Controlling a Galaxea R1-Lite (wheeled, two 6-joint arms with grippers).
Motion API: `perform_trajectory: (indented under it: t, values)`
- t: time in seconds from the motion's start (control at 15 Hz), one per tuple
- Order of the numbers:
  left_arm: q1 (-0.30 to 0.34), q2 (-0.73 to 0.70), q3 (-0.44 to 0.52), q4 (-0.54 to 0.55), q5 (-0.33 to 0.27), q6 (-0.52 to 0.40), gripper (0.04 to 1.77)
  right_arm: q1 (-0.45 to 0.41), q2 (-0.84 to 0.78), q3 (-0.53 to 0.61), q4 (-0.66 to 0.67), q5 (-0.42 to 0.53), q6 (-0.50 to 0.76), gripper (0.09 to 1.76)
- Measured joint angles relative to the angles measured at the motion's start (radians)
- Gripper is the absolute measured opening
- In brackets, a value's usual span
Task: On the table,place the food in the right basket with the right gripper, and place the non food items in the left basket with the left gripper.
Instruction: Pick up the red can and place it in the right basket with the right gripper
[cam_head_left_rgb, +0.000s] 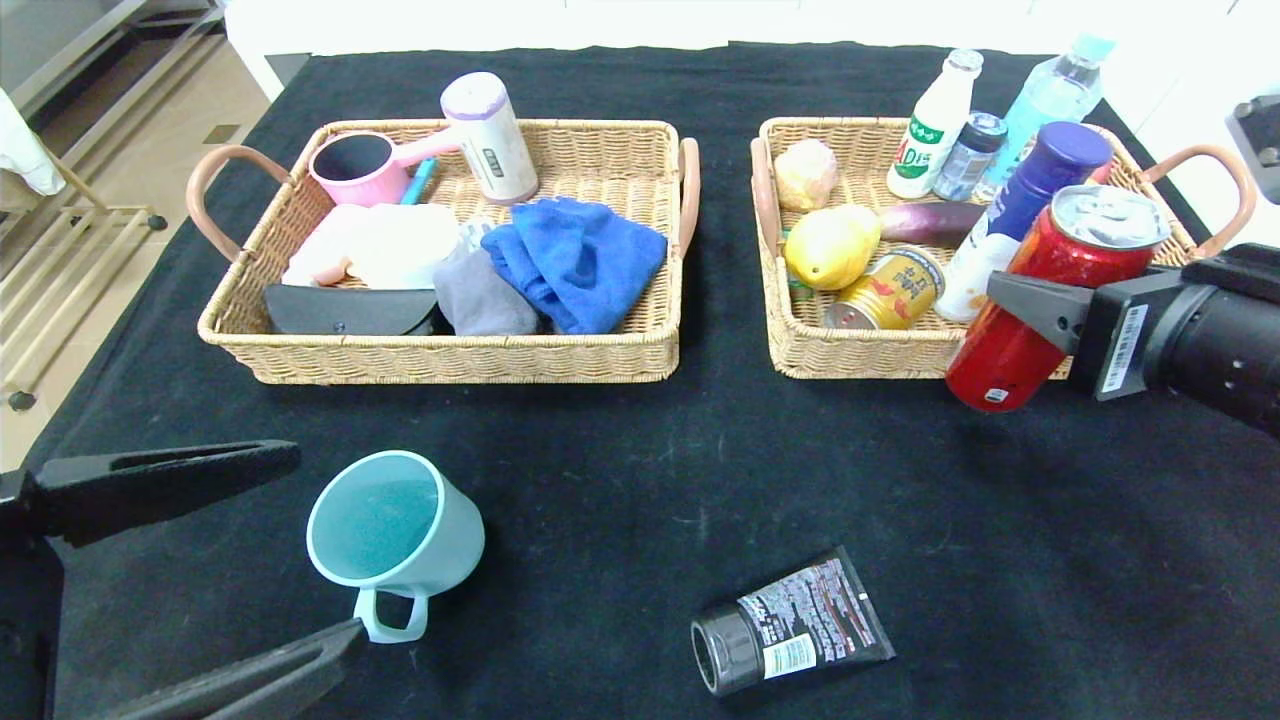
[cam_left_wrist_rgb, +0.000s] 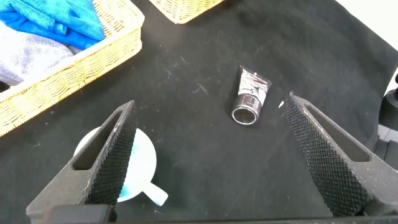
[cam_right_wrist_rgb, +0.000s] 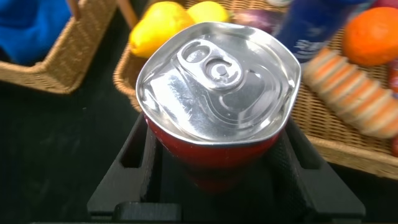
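My right gripper (cam_head_left_rgb: 1035, 310) is shut on a red drink can (cam_head_left_rgb: 1050, 300) and holds it tilted above the front right corner of the right basket (cam_head_left_rgb: 860, 355); the can's silver top fills the right wrist view (cam_right_wrist_rgb: 214, 84). My left gripper (cam_head_left_rgb: 290, 545) is open and low at the front left, its fingers near a light blue mug (cam_head_left_rgb: 395, 535) lying on the black cloth. The mug shows in the left wrist view (cam_left_wrist_rgb: 140, 168). A black tube (cam_head_left_rgb: 790, 635) lies at the front centre, also in the left wrist view (cam_left_wrist_rgb: 250, 98).
The left basket (cam_head_left_rgb: 450, 355) holds a blue cloth (cam_head_left_rgb: 580, 255), a pink pot, a white bottle and other things. The right basket holds a lemon (cam_head_left_rgb: 830, 245), a yellow can, bottles and an eggplant. The black table's edges run along the left and the back.
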Motion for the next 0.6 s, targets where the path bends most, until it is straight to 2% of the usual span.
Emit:
perform_trajectory:
  t: [0.6]
  values:
    - [0.0,0.001,0.0,0.002,0.0,0.0,1.72,-0.161,-0.057,0.015,0.04,0.009,-0.003,1.02]
